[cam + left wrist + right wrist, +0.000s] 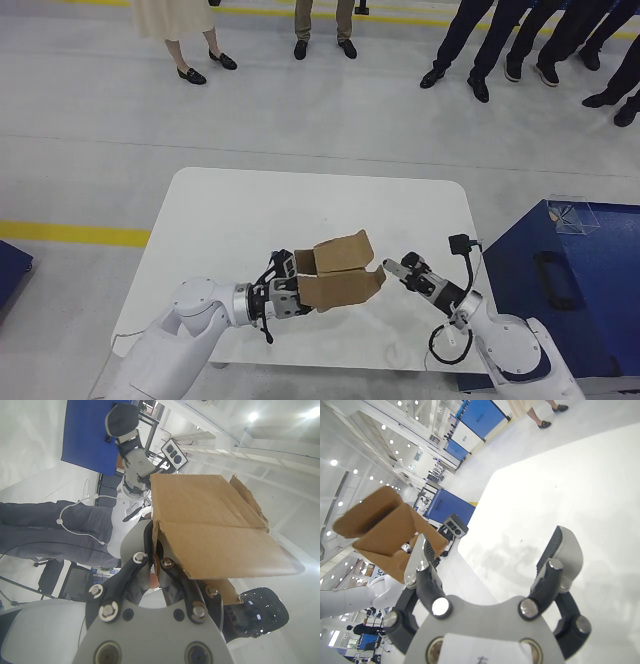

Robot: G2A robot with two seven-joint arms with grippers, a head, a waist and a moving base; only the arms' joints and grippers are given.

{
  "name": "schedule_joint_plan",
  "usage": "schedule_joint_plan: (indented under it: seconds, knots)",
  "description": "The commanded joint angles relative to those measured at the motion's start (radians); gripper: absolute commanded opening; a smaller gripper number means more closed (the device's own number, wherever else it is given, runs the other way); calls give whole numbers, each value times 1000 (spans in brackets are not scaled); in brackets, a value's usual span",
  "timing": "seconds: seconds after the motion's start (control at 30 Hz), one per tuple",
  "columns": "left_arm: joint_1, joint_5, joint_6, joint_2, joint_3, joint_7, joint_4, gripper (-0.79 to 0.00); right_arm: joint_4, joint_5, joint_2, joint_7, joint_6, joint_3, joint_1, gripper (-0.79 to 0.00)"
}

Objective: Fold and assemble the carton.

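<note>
One carton [338, 272], one counter [300, 205], one blue cabinet [590, 300], and two grippers: left gripper [288, 287], right gripper [392, 269].

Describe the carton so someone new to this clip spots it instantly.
Find the white table and look above its middle. The carton is held there in the left gripper, the open right gripper beside it. It is the only brown cardboard thing, flaps sticking out.

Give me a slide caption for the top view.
Left gripper holds the partly folded carton above the white table; open right gripper beside its other end.
</note>
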Motion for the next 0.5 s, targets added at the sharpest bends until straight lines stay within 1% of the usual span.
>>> schedule_joint_plan:
  seconds: [0.0, 0.07, 0.2, 0.33, 0.47]
  knots:
    - [-3, 1, 1, -1, 1, 3, 3, -785, 18, -7, 1, 42, 13, -17, 12, 0]
    - [-7, 3, 1, -2, 2, 8, 5, -785, 29, -9, 1, 73, 14, -37, 20, 0]
    - [-16, 5, 6, -5, 11, 17, 10, -785, 35, 59, -1, 110, -8, -53, 32, 0]
    - [-25, 8, 10, -8, 22, 23, 16, -785, 30, 117, 2, 128, -32, -33, 34, 0]
    - [-31, 7, 11, -11, 29, 27, 20, -785, 16, 133, 4, 124, -40, -12, 30, 0]
